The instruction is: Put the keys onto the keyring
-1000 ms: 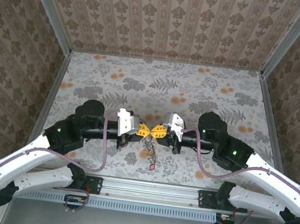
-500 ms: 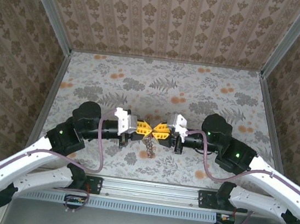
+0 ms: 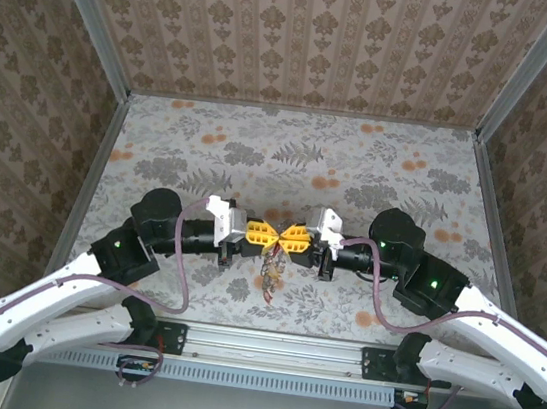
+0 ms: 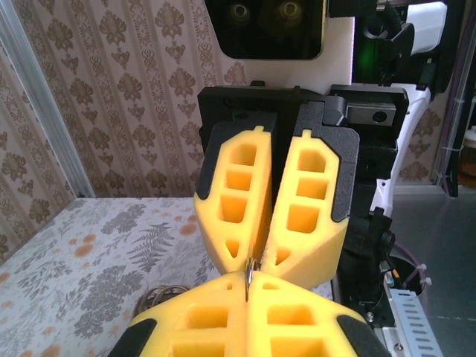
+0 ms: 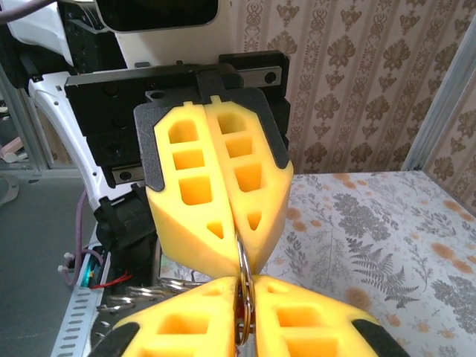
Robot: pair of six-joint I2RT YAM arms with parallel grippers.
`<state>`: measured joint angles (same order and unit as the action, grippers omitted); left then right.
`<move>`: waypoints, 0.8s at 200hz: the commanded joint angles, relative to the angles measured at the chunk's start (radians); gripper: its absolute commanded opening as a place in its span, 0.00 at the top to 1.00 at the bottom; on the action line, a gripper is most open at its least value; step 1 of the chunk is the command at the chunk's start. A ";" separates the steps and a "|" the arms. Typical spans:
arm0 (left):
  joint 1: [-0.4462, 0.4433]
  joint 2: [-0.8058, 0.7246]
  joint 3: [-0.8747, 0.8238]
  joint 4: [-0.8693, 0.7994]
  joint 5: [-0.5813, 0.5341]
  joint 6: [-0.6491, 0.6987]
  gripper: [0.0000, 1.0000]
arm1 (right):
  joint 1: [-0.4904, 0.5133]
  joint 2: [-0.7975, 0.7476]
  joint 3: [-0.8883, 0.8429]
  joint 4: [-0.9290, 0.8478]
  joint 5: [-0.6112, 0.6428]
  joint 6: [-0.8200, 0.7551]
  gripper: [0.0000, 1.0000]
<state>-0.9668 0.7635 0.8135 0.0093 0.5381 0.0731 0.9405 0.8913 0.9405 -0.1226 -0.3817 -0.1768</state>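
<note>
My left gripper (image 3: 271, 234) and right gripper (image 3: 288, 237) meet tip to tip above the near middle of the table. Between them runs a thin metal ring of the keyring (image 5: 243, 256), edge-on. In the left wrist view my left gripper (image 4: 247, 288) is shut on that ring (image 4: 249, 271). In the right wrist view my right gripper (image 5: 245, 291) pinches the same ring, its jaws a sliver apart around it. A dark cluster of links and keys (image 3: 272, 270) dangles under the tips; the keys' colours are too small to tell.
More silvery loops (image 5: 145, 296) hang beside my right fingers, and brownish loops (image 4: 159, 299) show below the left ones. The floral tablecloth (image 3: 300, 158) stretches to the patterned back wall. Metal rails (image 3: 489, 223) border the sides, and the aluminium base rail (image 3: 275, 344) runs along the near edge.
Both grippers are about where they were, still tip to tip. The dangling cluster has swung a little.
</note>
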 commanded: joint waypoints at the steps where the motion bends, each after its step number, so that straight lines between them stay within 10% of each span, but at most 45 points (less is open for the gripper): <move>1: 0.008 -0.016 -0.014 0.216 0.039 -0.071 1.00 | 0.006 -0.006 -0.018 0.000 -0.025 0.016 0.81; 118: 0.017 -0.004 -0.042 0.330 0.097 -0.151 1.00 | 0.004 -0.019 -0.034 0.034 -0.011 0.016 0.95; 144: -0.012 0.020 0.102 -0.057 0.000 -0.002 0.99 | 0.005 -0.031 -0.022 0.008 0.048 0.017 1.00; 160: -0.042 0.062 0.241 -0.377 -0.150 0.103 0.75 | 0.004 -0.026 -0.004 -0.035 0.109 0.005 1.00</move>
<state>-0.9684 0.7902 0.8597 -0.0013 0.5503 0.0227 0.9409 0.8627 0.9245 -0.0860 -0.3592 -0.1608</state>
